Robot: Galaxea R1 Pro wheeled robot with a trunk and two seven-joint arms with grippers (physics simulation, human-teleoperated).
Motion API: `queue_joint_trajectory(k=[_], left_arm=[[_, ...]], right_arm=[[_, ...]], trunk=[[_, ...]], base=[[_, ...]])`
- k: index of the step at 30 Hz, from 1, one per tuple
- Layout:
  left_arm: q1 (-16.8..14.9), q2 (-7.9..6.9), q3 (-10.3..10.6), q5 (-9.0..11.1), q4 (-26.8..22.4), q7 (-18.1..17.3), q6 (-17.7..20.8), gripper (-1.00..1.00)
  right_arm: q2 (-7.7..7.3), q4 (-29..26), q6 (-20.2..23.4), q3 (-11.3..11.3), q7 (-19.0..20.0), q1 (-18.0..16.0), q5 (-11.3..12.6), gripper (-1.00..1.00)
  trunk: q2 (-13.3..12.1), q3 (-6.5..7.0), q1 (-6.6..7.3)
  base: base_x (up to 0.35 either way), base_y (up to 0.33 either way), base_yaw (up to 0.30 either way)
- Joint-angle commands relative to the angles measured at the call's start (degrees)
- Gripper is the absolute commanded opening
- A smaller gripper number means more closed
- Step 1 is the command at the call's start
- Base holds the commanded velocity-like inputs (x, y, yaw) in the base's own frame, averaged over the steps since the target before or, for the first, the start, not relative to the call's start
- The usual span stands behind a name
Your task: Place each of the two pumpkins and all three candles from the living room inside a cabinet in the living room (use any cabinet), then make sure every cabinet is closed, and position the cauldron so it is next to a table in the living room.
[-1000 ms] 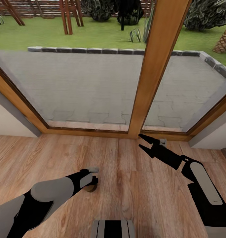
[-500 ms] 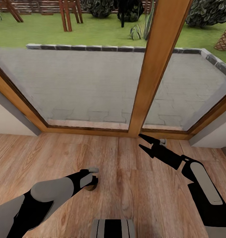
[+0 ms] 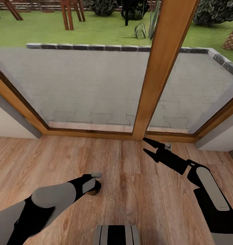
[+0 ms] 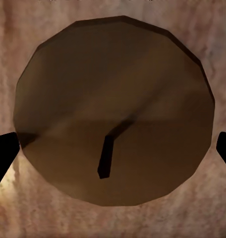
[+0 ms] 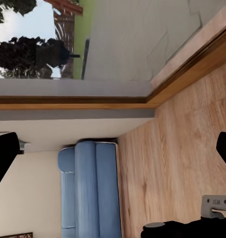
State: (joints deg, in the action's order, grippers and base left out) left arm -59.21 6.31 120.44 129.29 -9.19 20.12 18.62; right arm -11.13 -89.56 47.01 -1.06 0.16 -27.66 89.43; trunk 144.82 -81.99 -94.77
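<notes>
The glass door (image 3: pixel 96 78) with its wooden frame (image 3: pixel 157 75) filled the upper head view, giving onto a paved patio (image 3: pixel 96 85); below it ran the wooden floor (image 3: pixel 130 190). A blue sofa (image 5: pixel 90 188) stood against the wall in the right wrist view. The right gripper (image 3: pixel 146 145) was held above the floor near the door frame, fingers spread apart and holding nothing. The left gripper (image 3: pixel 95 185) pointed down at a candle (image 4: pixel 113 111) standing upright on the floor; the left wrist view looked straight down on its round top and dark wick (image 4: pixel 107 157), with the finger tips flanking it on both sides. The fingers stood apart and had not clenched on it. Risk: if the fingers closed off-centre or too high on the stubby cylinder, it would probably tip or squirt out and roll across the floor
</notes>
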Motion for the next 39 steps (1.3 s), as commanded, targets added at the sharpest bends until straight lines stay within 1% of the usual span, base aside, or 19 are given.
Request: queue_joint_trajectory(k=[1,9,16,20,26,30,39], left_arm=[[-0.04,-0.04,0.16,0.18,-0.08,0.27,0.1,1.0],[-0.03,-0.21,0.16,0.18,0.03,0.37,0.1,1.0],[-0.03,-0.08,0.23,0.18,0.05,0.36,0.1,1.0],[-0.03,-0.08,0.3,0.18,0.05,0.36,0.1,1.0],[-0.03,-0.07,0.32,0.18,0.05,0.3,0.1,1.0],[-0.03,-0.02,0.3,0.18,0.05,0.2,0.1,1.0],[-0.03,0.0,0.25,0.18,0.05,0.18,0.1,1.0]], right_arm=[[-0.04,0.0,0.1,-0.01,0.02,-0.03,0.04,1.0],[-0.06,0.0,0.1,0.0,0.02,-0.03,0.04,1.0],[-0.12,0.0,0.1,0.05,0.02,-0.03,0.04,1.0],[-0.05,0.04,0.1,1.02,0.02,-0.03,0.04,1.0],[-0.04,0.06,0.1,1.22,0.02,-0.03,0.04,1.0],[-0.05,0.03,0.1,1.23,0.02,0.0,0.04,1.0],[-0.04,0.02,0.1,1.23,0.02,0.04,0.04,1.0]], trunk=[[0.02,-0.04,0.01],[0.02,-0.04,0.01],[0.02,-0.04,0.01],[0.02,-0.04,0.01],[0.02,-0.04,0.01],[0.07,-0.92,-0.09],[0.07,-0.92,-0.09]], base=[[0.0,0.0,0.0],[0.0,0.0,0.0],[0.0,0.0,0.0],[0.0,0.0,0.0],[0.0,0.0,0.0],[0.0,0.0,0.0],[0.0,0.0,0.0]])
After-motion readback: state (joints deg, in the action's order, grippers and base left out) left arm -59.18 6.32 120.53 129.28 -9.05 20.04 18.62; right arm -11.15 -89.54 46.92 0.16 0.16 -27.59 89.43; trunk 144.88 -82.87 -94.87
